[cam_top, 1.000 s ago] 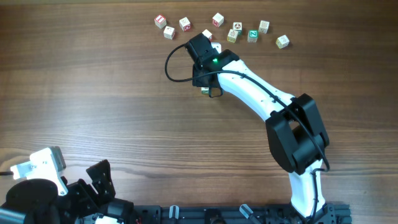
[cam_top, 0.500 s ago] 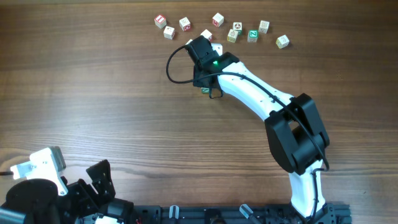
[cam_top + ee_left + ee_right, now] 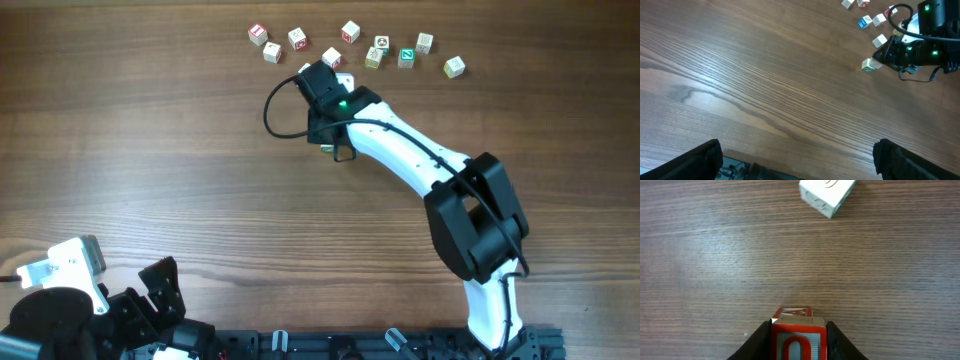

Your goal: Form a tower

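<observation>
Right end effector [image 3: 799, 350] is pinching a red-framed block [image 3: 798, 336], one pad on each side, held low over the table [image 3: 150, 180]. Probably it is being carried in to go on the stack. The tower [image 3: 869, 64] shows as a pale block with green print, just beside the right fingertips in the left wrist view. Overhead the arm hides nearly all of it, so I can't tell how many blocks high it is or whether the held block touches it. Left end effector [image 3: 797, 167] is spread wide and empty, parked at the near edge out of the way. Loose blocks [image 3: 349, 32] are scattered along the far side, likely as stock. Writing: the held block has a red letter that looks like O, cropped. The white block [image 3: 827, 195] nearby has a dark curl, unreadable. No brands.
</observation>
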